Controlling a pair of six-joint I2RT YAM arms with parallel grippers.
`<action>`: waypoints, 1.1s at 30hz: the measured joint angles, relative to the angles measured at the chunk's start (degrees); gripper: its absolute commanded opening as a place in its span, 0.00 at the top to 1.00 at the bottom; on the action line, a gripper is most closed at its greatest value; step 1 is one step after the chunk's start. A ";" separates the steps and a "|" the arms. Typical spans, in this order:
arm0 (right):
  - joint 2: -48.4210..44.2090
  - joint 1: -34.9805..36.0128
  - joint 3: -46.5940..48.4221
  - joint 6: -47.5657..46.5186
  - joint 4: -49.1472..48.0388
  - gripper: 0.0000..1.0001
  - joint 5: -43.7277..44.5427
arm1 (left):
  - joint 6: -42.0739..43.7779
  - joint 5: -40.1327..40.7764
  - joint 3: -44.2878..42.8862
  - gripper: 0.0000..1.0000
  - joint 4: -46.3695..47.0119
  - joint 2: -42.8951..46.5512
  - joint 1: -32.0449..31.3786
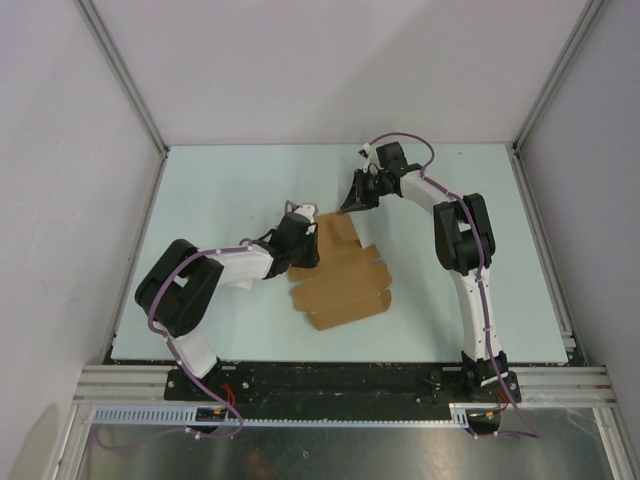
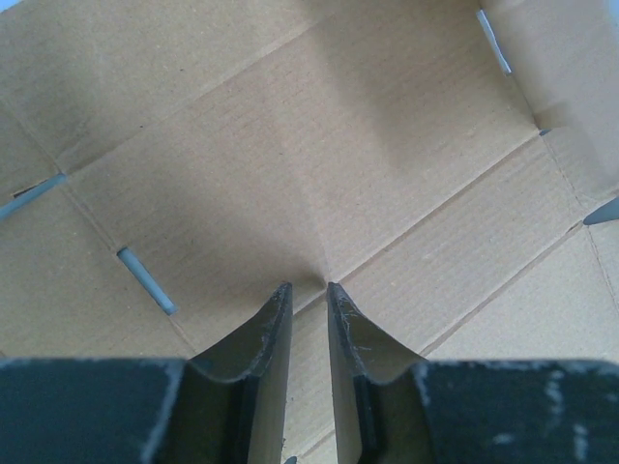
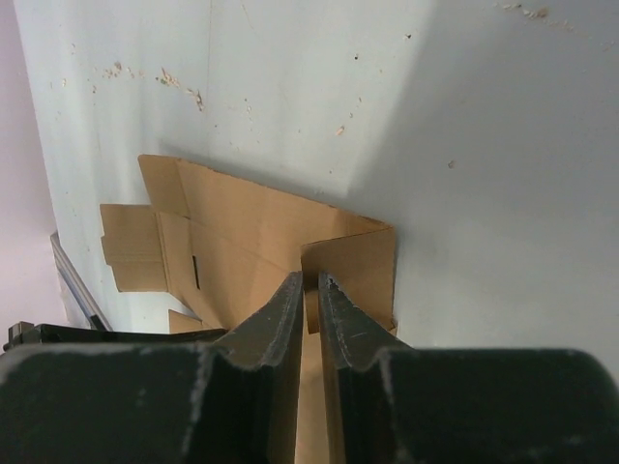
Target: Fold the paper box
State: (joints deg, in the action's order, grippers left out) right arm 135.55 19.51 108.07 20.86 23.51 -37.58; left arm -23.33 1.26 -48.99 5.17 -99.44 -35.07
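Note:
The paper box (image 1: pixel 345 285) is a brown creased cardboard sheet lying mostly flat in the middle of the table. My left gripper (image 1: pixel 303 250) stands over its left part. In the left wrist view the sheet (image 2: pixel 290 164) fills the frame. There the left gripper (image 2: pixel 308 287) is nearly closed and empty, with its tips resting on a crease. My right gripper (image 1: pixel 347 207) is at the sheet's far end. In the right wrist view it (image 3: pixel 311 277) is closed on the edge of an end flap (image 3: pixel 363 266), which stands raised off the table.
The pale table (image 1: pixel 522 251) is walled at the back and both sides. A metal rail (image 1: pixel 340 385) with the arm bases runs along the near edge. Small crumbs (image 3: pixel 179 82) lie on the table beyond the sheet. Narrow slots (image 2: pixel 145 280) are cut in the cardboard.

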 measured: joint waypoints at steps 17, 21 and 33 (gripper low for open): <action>1.81 0.96 0.00 -0.24 -0.15 0.84 0.20 | 0.02 -0.20 -0.20 0.75 0.09 -0.20 0.00; 1.81 0.94 0.00 -0.52 -0.11 0.83 0.37 | 0.02 -0.20 -0.20 0.75 0.11 -0.20 0.00; -11.47 -7.13 -13.27 2.54 -1.51 0.81 10.80 | 0.02 -0.20 -0.20 0.75 0.11 -0.22 0.00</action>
State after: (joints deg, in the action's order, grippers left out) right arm 124.07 12.38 94.80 23.40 22.00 -26.79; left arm -23.31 1.06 -49.19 5.28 -99.66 -35.07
